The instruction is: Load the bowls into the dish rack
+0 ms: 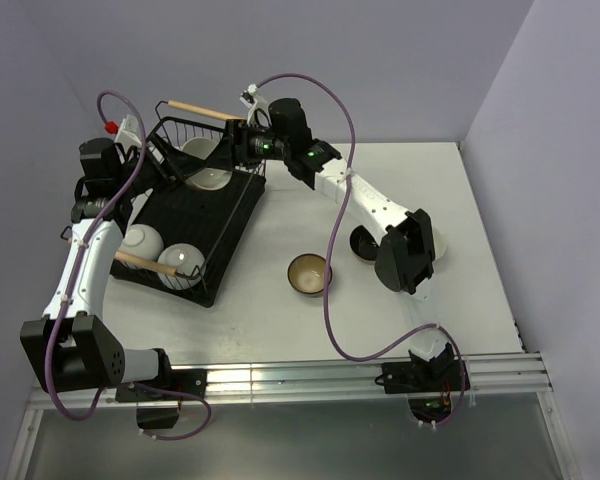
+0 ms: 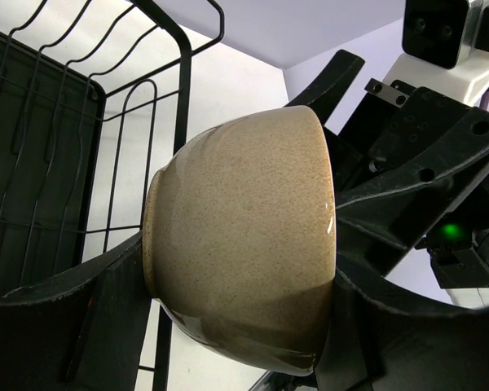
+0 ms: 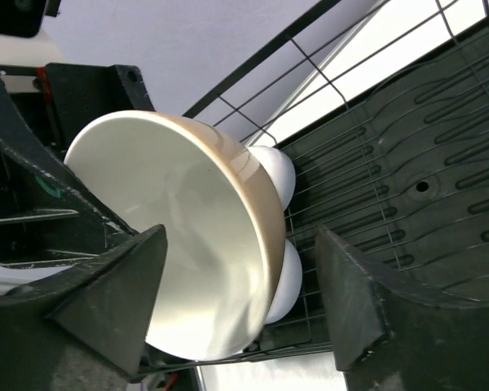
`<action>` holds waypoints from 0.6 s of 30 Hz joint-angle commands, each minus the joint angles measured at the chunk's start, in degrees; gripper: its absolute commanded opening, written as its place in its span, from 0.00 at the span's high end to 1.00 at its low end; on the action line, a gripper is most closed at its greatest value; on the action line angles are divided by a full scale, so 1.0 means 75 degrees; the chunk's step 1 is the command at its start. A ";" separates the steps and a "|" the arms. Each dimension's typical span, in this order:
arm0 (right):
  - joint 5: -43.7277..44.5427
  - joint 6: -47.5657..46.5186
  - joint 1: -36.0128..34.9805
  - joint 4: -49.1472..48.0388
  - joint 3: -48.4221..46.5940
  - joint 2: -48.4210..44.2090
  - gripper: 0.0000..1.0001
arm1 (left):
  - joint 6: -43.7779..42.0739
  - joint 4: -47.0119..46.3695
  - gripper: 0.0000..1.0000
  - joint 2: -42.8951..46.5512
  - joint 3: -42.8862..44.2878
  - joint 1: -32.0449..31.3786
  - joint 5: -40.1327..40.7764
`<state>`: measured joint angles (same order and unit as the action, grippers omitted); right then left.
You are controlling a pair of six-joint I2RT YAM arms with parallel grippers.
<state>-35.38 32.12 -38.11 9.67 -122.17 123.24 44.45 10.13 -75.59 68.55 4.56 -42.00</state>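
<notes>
Gripping a cream bowl foot-to-rim is the left hand: one finger on the foot ring, the other at the rim. The bowl is tipped on its side w/ its mouth facing the right hand. The right hand's jaws stand wide apart. The bowl's edge sits btwn them, close to one finger & clear of the other, so no grip there.

Markings: a green light is lit on the right arm. A small red piece sits by the left arm's cable, too small to make out.

Bowl look: speckled sandy-beige outside, glossy, short foot ring. Inside is paler, smooth cream w/ soft reflections.

Position: held at the far end of the rack, a black wire basket w/ ribbed black tray & light wooden handles, on the left of the surface. Can't tell if the bowl touches the tray.

Elsewhere:
- Two white bowls sit side by side at the rack's near end.
- A brown bowl, tan inside, stands upright on the surface right of the rack.
- A black bowl is near it, partly hidden by the right arm.
</notes>
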 commanded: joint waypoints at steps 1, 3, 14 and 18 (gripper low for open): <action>0.0053 -0.0017 -0.0028 -0.0223 -0.0351 -0.0084 0.16 | 0.0074 -0.0566 1.00 0.0177 0.0141 0.0072 -0.0049; 0.0076 -0.0052 -0.0028 -0.0200 -0.0340 -0.0131 0.14 | 0.0039 -0.0473 1.00 0.0118 0.0164 0.0154 0.0033; 0.0170 -0.0134 0.0030 -0.0070 -0.0235 -0.0213 0.09 | -0.0641 0.0266 1.00 -0.0104 0.0305 0.0295 0.0958; 0.0205 -0.0122 0.0042 -0.0047 -0.0176 -0.0295 0.05 | -0.0769 0.0383 1.00 -0.0187 0.0270 0.0388 0.1076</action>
<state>-33.69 31.66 -37.85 10.85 -122.19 123.24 40.38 15.68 -77.67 68.55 6.90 -34.76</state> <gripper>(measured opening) 0.942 0.694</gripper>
